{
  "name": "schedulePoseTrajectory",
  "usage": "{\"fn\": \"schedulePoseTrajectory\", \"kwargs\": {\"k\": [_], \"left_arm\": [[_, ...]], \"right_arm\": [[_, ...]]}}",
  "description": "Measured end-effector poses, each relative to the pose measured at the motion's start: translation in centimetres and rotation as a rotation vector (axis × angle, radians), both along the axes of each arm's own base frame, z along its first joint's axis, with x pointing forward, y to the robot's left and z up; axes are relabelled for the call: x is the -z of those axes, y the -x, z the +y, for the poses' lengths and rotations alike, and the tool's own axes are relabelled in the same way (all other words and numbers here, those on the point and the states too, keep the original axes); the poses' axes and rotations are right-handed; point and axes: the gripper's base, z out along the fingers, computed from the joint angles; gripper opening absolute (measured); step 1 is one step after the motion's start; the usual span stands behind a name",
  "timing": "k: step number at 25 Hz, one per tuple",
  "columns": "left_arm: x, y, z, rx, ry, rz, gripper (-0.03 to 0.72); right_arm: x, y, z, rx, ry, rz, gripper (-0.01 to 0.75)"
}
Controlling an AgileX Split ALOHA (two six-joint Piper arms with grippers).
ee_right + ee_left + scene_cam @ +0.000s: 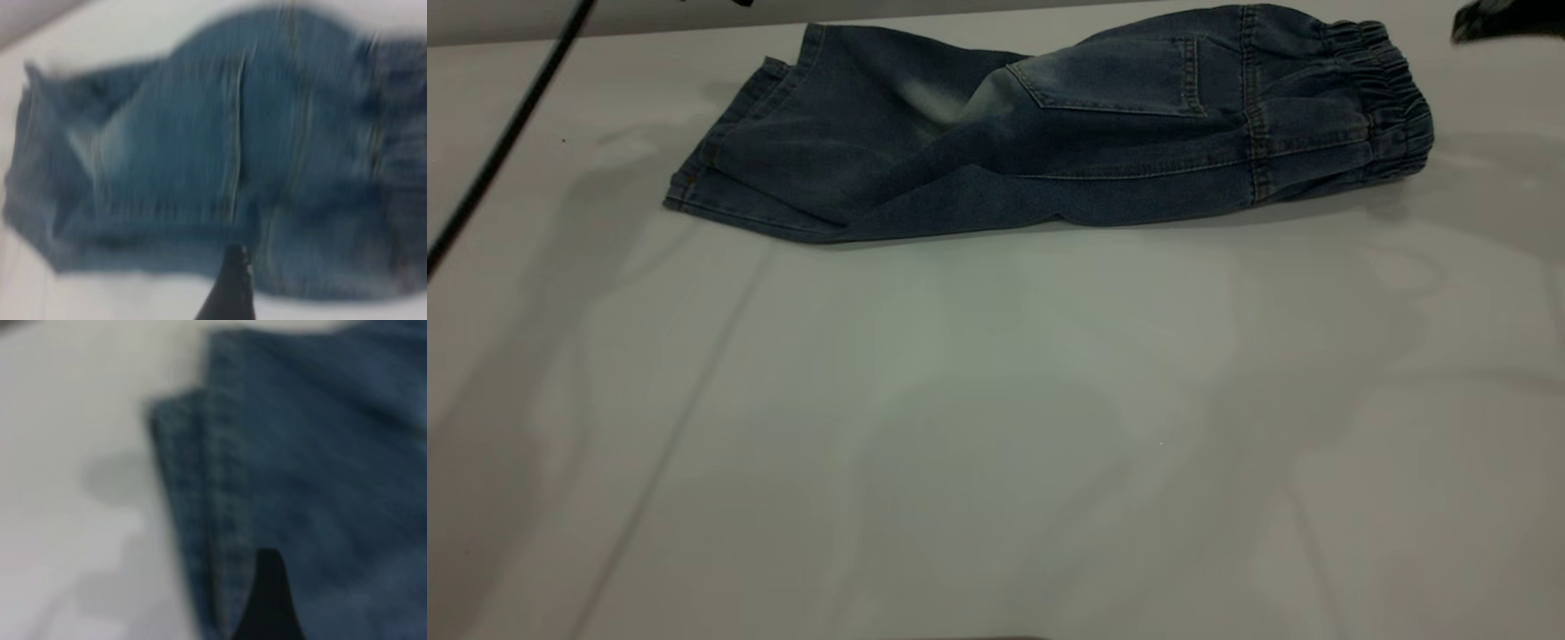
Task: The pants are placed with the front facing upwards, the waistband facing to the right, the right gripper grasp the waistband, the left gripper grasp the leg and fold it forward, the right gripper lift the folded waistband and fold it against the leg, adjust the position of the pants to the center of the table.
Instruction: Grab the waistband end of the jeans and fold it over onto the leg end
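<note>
Soft, floppy denim pants (1049, 133), folded lengthwise on table (996, 427); grab gathered waistband (1392, 98) w/ right gripper (1507, 18), can't tell if either pincer's spread.

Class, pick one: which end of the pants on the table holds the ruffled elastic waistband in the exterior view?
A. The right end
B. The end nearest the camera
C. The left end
A: the gathered waistband forms the right end of the pants, with the leg hems at the left.
</note>
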Motion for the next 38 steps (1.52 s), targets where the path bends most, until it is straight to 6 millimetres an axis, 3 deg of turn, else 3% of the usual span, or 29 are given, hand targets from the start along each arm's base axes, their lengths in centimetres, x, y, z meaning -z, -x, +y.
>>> {"fn": "schedulePoseTrajectory", "kwargs": {"k": [5, 13, 25, 30, 33, 38], "left_arm": [[0.2, 1.2, -1.3, 0.123, -0.041, 0.109, 0.526], [0.2, 1.7, -3.5, 0.170, -0.056, 0.110, 0.526], [0.1, 1.9, -5.9, 0.204, -0.048, 0.078, 0.526], [0.0, 2.0, -7.1, 0.220, -0.049, 0.055, 0.526], [-0.1, 2.1, -8.3, 0.234, -0.049, 0.024, 0.526], [-0.5, 2.0, -10.5, 0.245, -0.046, -0.068, 0.526]], "right_arm": [[0.7, 0.8, 0.5, -0.041, -0.052, 0.114, 0.594], [5.1, 0.5, 0.0, 0.060, -0.116, 0.225, 0.594], [9.8, -2.6, -1.8, 0.228, -0.313, 0.282, 0.594], [10.5, -3.2, -1.9, 0.234, -0.386, 0.299, 0.575], [10.8, -3.2, -1.9, 0.235, -0.390, 0.306, 0.477], [11.3, -3.1, -1.9, 0.187, -0.347, 0.298, 0.101]]}}
